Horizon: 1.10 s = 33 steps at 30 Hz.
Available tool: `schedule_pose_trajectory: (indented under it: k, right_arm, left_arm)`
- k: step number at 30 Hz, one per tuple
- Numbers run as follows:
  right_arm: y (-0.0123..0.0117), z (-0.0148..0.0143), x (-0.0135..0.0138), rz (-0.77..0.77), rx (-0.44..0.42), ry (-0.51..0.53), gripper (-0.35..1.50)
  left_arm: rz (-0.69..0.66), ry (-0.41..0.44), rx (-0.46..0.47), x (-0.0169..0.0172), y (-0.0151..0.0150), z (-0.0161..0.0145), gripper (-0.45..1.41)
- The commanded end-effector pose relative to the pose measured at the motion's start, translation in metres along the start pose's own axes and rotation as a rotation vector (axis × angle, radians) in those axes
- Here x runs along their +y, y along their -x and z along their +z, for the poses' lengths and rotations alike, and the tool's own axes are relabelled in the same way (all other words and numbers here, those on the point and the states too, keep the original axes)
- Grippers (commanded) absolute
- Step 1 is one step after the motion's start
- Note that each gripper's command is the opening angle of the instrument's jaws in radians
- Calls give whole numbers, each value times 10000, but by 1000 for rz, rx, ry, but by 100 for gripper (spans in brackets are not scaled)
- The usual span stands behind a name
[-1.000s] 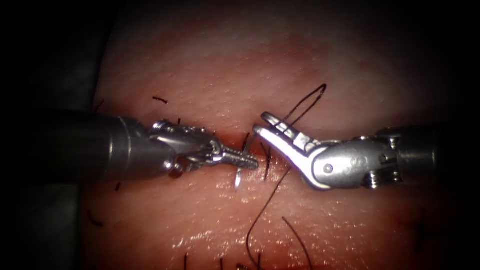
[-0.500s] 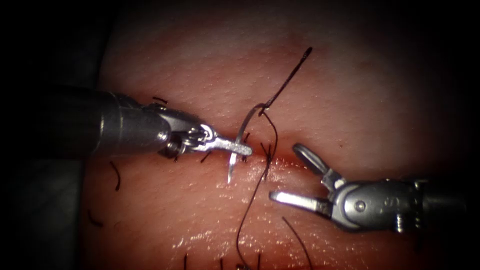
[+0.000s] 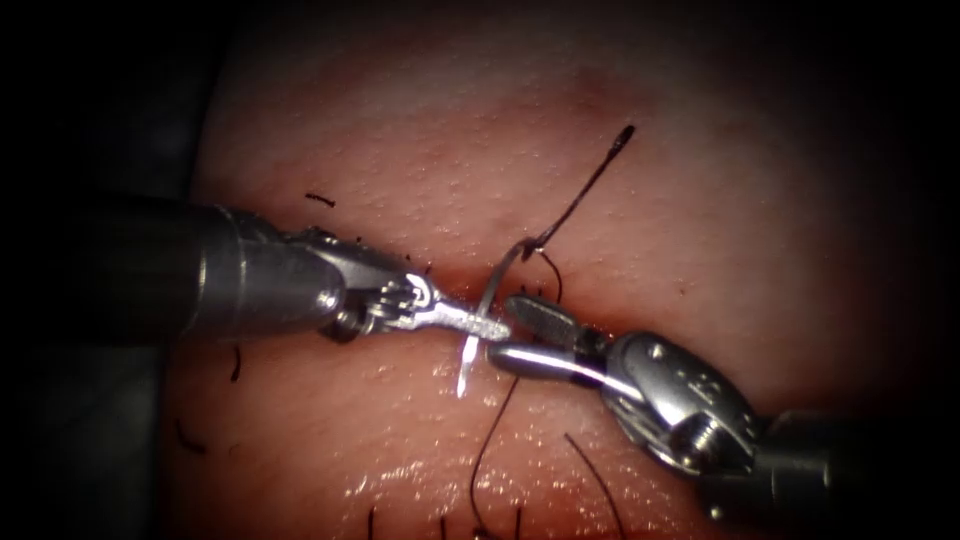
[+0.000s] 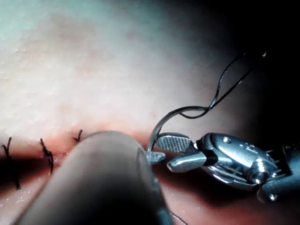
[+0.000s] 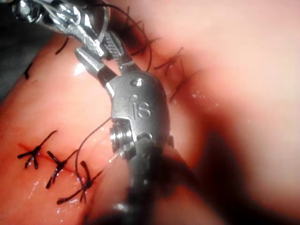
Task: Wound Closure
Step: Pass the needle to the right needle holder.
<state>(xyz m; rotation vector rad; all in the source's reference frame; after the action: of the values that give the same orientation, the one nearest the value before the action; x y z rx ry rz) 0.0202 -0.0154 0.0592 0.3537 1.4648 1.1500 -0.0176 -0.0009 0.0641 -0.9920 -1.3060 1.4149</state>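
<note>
At the tip of the left claw [image 3: 490, 327] the needle [image 3: 482, 310] is gripped, roughly a third of the way up its curve from the point, the jaws shut tight across the steel. The needle is held clear of the tissue [image 3: 420, 130]; its long axis is stood nearly upright across the cut [image 3: 440, 275], with the point aimed down and toward the viewer, just below the left claw, and the blunt end arched up and away, just above it. From that blunt end the thread [image 3: 585, 190] is carried up and off to the right, ending in a small loop, while another strand is trailed down past the right claw [image 3: 505, 330].

The right claw is seen just beside the needle, on its right, jaws parted a moderate way and holding nothing. One jaw is laid above the level of the left claw's tip, the other below it, so the needle's shaft lies just beyond the open mouth. In the left wrist view the right claw [image 4: 174, 152] is met almost nose to nose with the needle [image 4: 157, 133] between the two. The right claw is judged the nearer free tool.

Finished stitches [image 5: 56, 166] are noted along the cut behind the right claw [image 5: 98, 54].
</note>
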Motion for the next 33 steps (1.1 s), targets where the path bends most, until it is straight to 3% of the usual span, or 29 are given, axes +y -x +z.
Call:
schedule_pose_trajectory:
  k: [1, 3, 18, 22, 30, 33]
  right_arm:
    - [6, 9, 0, 1, 1, 0, 49]
    - [3, 13, -2, 7, 4, -8, 57]
    - [-14, 25, 1, 32, 53, -14, 49]
    - [-14, 25, 0, 33, 56, -15, 31]
    - [-17, 24, -3, 37, 79, -5, 11]
    - [-17, 23, -3, 38, 81, -2, -6]
  left_arm:
    - [3, 0, -1, -5, -1, 6, -45]
    - [8, 0, -9, -6, 2, 8, -45]
    - [42, 25, -30, -4, 9, 11, -45]
    - [45, 29, -33, -2, 10, 12, -45]
    - [51, 30, -34, -4, 13, 15, -45]
    - [52, 30, -35, -5, 14, 15, -45]
